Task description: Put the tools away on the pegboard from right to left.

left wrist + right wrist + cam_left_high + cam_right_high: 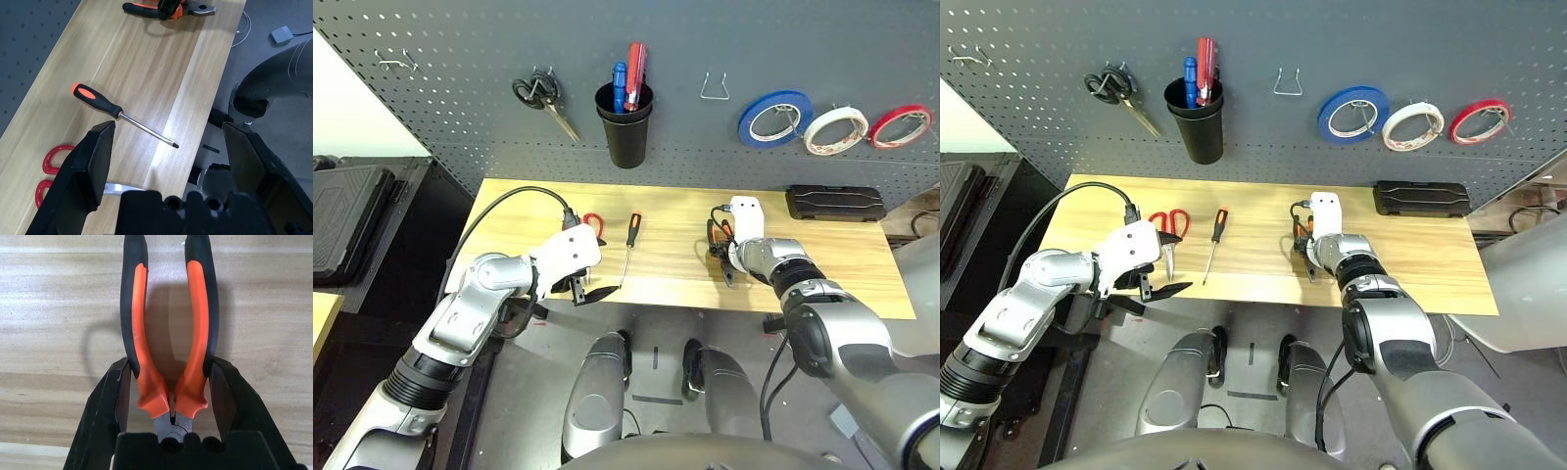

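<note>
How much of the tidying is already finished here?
Done: the white tape ring hangs on the pegboard. In hand: the right tool has its fingers against both handles of the pliers, which lie on the bench. Left: the screwdriver and the red-handled scissors.

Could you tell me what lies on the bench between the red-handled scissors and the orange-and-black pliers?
The slim screwdriver lies alone between the red-handled scissors and the pliers; the bench top is otherwise bare there, as the left eye view shows.
</note>
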Controlling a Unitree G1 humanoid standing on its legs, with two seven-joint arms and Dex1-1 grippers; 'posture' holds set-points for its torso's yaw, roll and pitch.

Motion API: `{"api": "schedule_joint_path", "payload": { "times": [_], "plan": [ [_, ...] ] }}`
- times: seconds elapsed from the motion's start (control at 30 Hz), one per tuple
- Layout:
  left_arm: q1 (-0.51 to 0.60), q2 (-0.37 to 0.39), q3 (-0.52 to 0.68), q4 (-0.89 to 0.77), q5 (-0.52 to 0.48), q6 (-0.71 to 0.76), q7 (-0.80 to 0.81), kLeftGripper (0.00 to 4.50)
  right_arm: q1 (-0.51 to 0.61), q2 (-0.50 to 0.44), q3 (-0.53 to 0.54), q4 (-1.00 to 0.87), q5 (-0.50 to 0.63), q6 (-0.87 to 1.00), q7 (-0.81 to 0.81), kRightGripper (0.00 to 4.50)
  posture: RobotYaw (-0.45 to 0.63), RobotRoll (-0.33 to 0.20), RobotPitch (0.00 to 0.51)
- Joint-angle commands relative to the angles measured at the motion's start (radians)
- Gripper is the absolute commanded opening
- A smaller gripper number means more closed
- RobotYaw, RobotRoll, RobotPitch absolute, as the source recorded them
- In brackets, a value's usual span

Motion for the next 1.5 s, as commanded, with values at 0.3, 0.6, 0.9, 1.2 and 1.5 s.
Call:
{"api": "schedule_joint_path", "payload": {
  "times": [0.3,0.6,0.9,1.2,1.5],
  "plan": [
    [0.023,-0.048,0.118,-0.059,-0.134,-0.064,0.005,4.50,0.217,-0.074,0.171,-0.394,-0.108,-0.294,0.215,2.54,0.37,0.000,0.190],
    [-0.033,-0.137,0.258,-0.214,-0.352,0.015,0.080,4.50,0.426,-0.121,0.173,-0.614,-0.131,-0.704,0.250,2.54,0.37,0.000,0.174],
    [-0.078,-0.146,0.307,-0.261,-0.460,0.071,0.135,4.50,0.482,-0.150,0.147,-0.680,-0.140,-0.912,0.194,2.54,0.36,0.000,0.161],
    [-0.119,-0.159,0.318,-0.232,-0.497,0.066,0.154,4.50,0.440,-0.141,0.134,-0.865,-0.138,-0.977,0.151,2.54,0.32,0.000,0.152],
    [-0.154,-0.155,0.307,-0.202,-0.501,0.069,0.144,4.50,0.312,-0.067,0.147,-0.999,-0.123,-0.940,0.114,2.54,0.31,0.000,0.137]
  ]
}}
